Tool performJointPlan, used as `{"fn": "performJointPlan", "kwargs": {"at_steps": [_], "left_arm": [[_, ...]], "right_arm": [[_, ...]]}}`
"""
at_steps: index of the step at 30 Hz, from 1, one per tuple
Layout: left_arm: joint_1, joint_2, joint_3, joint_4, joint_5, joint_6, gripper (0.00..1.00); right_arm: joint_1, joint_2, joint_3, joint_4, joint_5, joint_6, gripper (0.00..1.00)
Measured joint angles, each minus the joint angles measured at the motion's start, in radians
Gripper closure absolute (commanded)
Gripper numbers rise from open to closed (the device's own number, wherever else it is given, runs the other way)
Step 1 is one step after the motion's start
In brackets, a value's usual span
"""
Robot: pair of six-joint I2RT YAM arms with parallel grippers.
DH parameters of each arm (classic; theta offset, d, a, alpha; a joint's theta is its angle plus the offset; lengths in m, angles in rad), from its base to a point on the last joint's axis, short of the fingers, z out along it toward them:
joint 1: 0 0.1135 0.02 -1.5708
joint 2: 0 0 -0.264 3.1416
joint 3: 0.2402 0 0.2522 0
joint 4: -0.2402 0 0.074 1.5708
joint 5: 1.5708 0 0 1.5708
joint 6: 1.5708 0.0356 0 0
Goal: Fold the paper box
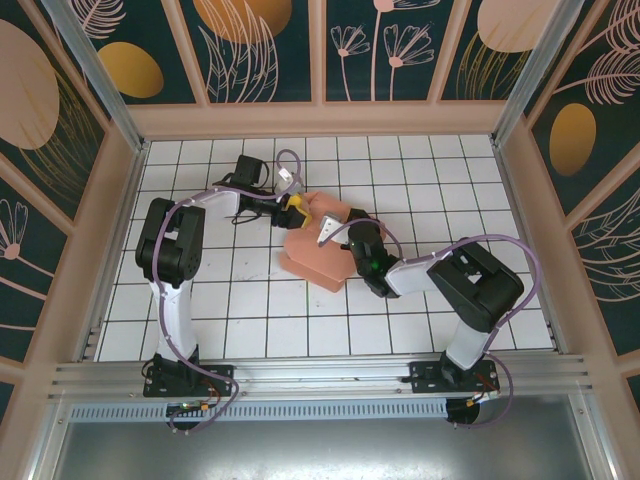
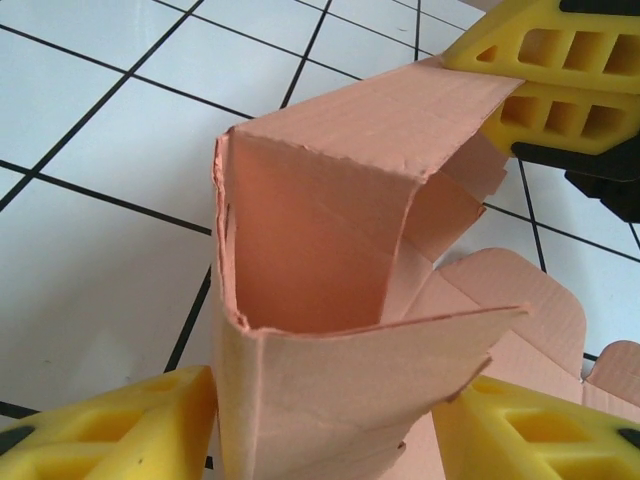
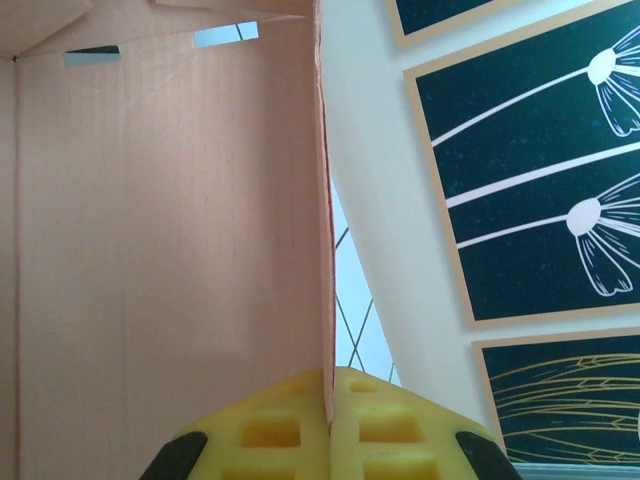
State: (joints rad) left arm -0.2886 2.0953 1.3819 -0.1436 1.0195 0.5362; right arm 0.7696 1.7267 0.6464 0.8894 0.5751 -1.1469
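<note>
Yellow pads (image 2: 110, 430) of your left gripper (image 2: 325, 425) stand apart on either side of a raised wall of the paper box (image 2: 320, 200). Each sits against or just beside the card, and whether they press it cannot be told. Beyond those pads the salmon-pink card bends round into an open, half-formed corner, with loose flaps lying past it on the tiled table (image 2: 90, 130). Farther off, at the far end of the upper panel, your right gripper (image 2: 530, 80) is closed on the card; its wrist view shows the edge pinched in the seam between both fingers. Judged risks: with one sheet held from two ends, a pull by either arm away from the other could tear the thin card or slip it from the pinch. A squeeze by the left pads off the crease could buckle the wall instead of folding it. The unsecured flaps could also spring open.
</note>
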Motion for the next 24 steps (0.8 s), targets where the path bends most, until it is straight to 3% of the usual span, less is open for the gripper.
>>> {"fn": "performJointPlan", "kwargs": {"at_steps": [9,15,21,24], "left_arm": [[-0.005,0.000,0.000,-0.007,0.004,0.010,0.41],[-0.007,0.000,0.000,-0.052,0.024,0.047,0.30],[-0.009,0.000,0.000,-0.071,0.028,0.062,0.37],[-0.009,0.000,0.000,-0.077,0.034,0.066,0.32]], "right_arm": [[0.000,0.011,0.008,0.000,0.006,-0.003,1.00],[0.000,0.023,0.011,0.000,0.006,-0.003,1.00],[0.000,0.024,0.013,0.000,0.006,-0.003,1.00],[0.000,0.024,0.013,0.000,0.006,-0.003,1.00]]}}
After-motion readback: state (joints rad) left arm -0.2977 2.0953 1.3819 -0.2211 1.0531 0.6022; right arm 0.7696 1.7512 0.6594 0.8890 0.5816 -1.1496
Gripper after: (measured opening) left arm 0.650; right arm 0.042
